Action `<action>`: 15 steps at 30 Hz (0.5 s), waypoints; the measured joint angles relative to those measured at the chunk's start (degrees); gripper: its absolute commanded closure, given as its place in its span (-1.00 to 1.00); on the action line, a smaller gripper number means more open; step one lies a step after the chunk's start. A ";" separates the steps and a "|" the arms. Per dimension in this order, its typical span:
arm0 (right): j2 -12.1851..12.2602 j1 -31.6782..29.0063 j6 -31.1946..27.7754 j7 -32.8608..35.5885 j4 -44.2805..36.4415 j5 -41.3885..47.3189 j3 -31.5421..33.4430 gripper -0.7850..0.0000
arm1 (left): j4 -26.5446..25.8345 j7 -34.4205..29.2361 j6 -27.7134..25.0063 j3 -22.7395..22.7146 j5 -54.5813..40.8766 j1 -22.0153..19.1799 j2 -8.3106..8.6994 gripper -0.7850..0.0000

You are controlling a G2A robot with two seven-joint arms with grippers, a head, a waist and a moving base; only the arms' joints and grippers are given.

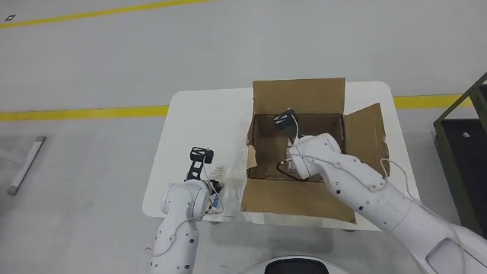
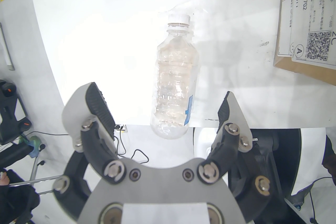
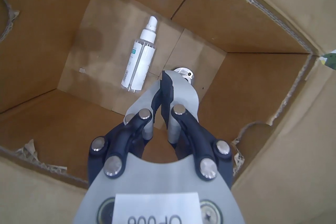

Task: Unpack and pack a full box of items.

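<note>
Hovering spread above a bottle while the other pincer sits inside the box

A white table point(image 1: 205, 114) with rounded corners stands on a pale grey floor point(image 1: 114, 46) crossed by yellow lines point(image 1: 76, 113). A dark green frame point(image 1: 464, 148) stands off to the table's right. On the table's right half sits an open cardboard box point(image 1: 298, 95) with its flaps folded outward.

The left pincer point(image 2: 160, 92) hangs above the table's near left part with its two ribbed fingers point(image 2: 98, 104) spread wide, gripping nothing. Below it a clear plastic bottle point(image 2: 174, 78) with a white cap lies on the tabletop, a strip of blue tape near its base. The base seems to reach the table's near edge, though the angle makes that hard to judge.

The right pincer point(image 3: 164, 83) is down inside the box, its tips pressed together with nothing between them. On the box floor, just beside those tips, lies a white spray bottle point(image 3: 139, 62) bearing a small printed label with a teal patch. A round metal piece point(image 3: 185, 73) shows partly behind the fingers.

A box flap near the plastic bottle carries a white shipping label point(image 2: 307, 25) with lines of black print, a circled letter and a square code
</note>
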 measured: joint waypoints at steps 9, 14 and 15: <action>-4.55 3.93 -0.89 -6.41 13.62 6.17 -2.65 0.12 | 0.00 0.00 0.00 0.00 0.00 0.00 0.00 -1.00; -6.29 4.16 -0.76 -10.75 18.84 8.62 -2.92 0.15 | 0.00 0.00 0.00 0.00 0.00 0.00 0.00 -1.00; -6.72 4.16 -0.51 -11.86 20.06 9.21 -2.94 0.15 | 0.00 0.00 0.00 0.00 0.00 0.00 0.00 -1.00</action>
